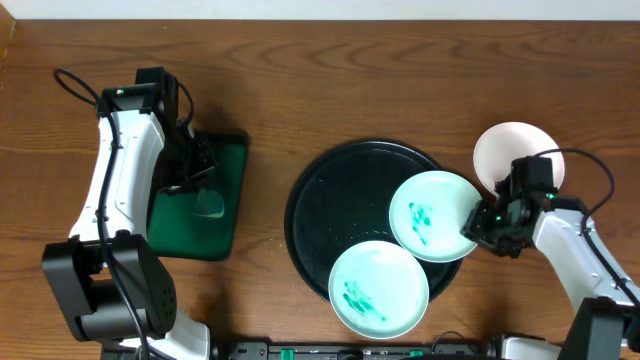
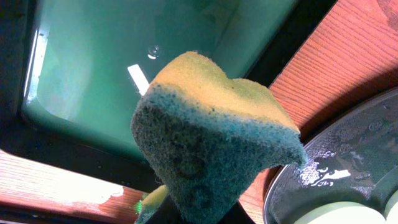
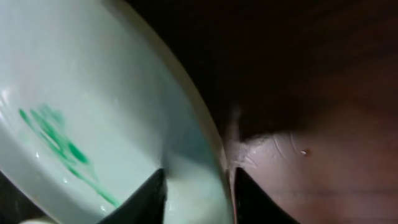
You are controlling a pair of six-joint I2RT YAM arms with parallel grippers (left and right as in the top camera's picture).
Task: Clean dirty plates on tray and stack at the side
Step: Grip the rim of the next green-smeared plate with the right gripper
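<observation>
The round black tray (image 1: 320, 200) holds two dirty plates with teal smears. One plate (image 1: 378, 290) lies at its front edge. The other (image 1: 432, 215) overhangs the tray's right rim. My right gripper (image 1: 478, 222) is closing on this plate's right edge. In the right wrist view one dark finger lies on the plate's (image 3: 74, 93) inner face and the other outside its rim, at my right gripper (image 3: 199, 193). My left gripper (image 1: 205, 195) hangs over a green tray, shut on a yellow-and-green sponge (image 2: 211, 124) that hides its fingers.
A clean white plate (image 1: 505, 150) lies on the wooden table to the right of the black tray, just behind my right arm. The rectangular green tray (image 1: 175, 225) sits at the left, under my left arm. The black tray's rim (image 2: 348, 149) shows in the left wrist view.
</observation>
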